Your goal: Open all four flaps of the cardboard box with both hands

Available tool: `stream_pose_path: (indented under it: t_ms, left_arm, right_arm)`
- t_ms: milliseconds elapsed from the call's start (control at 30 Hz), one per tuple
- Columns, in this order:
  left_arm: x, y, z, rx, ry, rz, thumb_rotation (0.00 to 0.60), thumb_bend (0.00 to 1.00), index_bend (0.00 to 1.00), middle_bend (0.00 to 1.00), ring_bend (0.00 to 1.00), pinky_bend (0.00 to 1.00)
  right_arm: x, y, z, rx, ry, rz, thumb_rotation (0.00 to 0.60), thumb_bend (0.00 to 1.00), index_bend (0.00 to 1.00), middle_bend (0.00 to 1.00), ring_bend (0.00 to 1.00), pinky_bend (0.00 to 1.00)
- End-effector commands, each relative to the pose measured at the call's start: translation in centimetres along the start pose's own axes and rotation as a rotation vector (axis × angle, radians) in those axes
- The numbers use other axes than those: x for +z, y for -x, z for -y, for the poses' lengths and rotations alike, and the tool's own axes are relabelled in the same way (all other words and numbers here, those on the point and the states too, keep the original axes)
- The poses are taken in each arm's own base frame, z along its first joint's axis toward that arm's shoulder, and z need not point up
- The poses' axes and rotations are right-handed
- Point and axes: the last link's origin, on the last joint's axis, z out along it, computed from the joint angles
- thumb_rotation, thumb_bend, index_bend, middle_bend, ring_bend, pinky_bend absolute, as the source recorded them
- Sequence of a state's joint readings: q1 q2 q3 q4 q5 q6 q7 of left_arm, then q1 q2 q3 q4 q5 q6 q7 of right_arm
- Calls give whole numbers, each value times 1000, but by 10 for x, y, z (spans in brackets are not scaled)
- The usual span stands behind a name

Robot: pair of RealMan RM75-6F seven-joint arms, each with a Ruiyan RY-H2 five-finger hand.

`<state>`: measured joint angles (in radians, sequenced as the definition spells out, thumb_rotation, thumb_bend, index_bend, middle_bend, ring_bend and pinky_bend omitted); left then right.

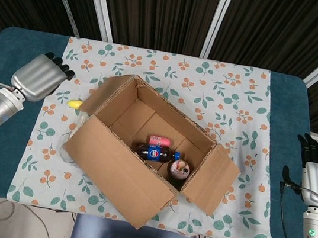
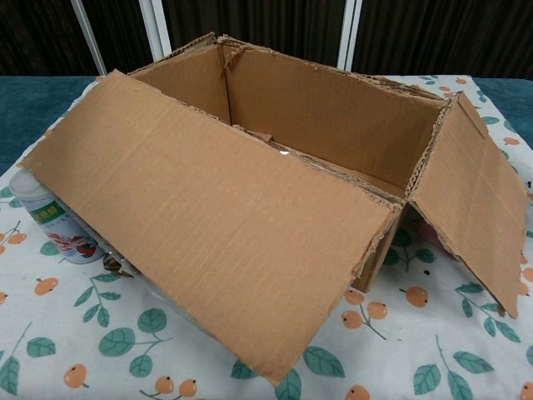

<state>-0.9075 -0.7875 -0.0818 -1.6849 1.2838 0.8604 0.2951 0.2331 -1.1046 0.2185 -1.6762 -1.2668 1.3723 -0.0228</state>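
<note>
Cardboard box (image 1: 154, 148) sits at the middle of the surface (image 1: 279, 113), flaps folded outward. Left hand (image 1: 38, 75) hovers near the left edge, back upward, fingers (image 1: 58, 69) loosely curled, holding nothing. Right hand (image 1: 314, 169) is held level beyond the right edge, empty, fingers extended.

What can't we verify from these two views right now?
- Far long flap of the cardboard box: not made out in either view; open or missing, cannot tell.
- White container left of the box: chest view, partly hidden under the near flap.
- Yellow object: head view, half hidden by the left end flap, too small to identify.
- Left hand: back only; palm hidden.
</note>
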Motion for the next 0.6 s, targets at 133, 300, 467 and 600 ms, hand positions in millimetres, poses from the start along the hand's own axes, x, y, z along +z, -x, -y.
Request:
stream_pose_path:
  t_ms: [133,300,467,600]
  left_arm:
    - [-50,41,-2,-246,-214,-61,600,324,117,97,67,157]
    - [-86,68,-11,-382,-358,-69,600,213,29,4,4,94]
    - [-133,104,-23,-488,-490,-55,600,158,0,0,0,61]
    - [-163,123,-25,-524,-551,-79,600,147,0,0,0,52]
  right_arm:
    - [-1,2,0,-14,-6,5,600,506,0,0,40,225]
    - [-2,5,1,-34,-17,11,600,503,0,0,39,225]
    - [-6,6,1,-87,-40,10,600,438,0,0,39,225]
    - [-15,6,-1,-148,-69,5,600,252,0,0,16,224]
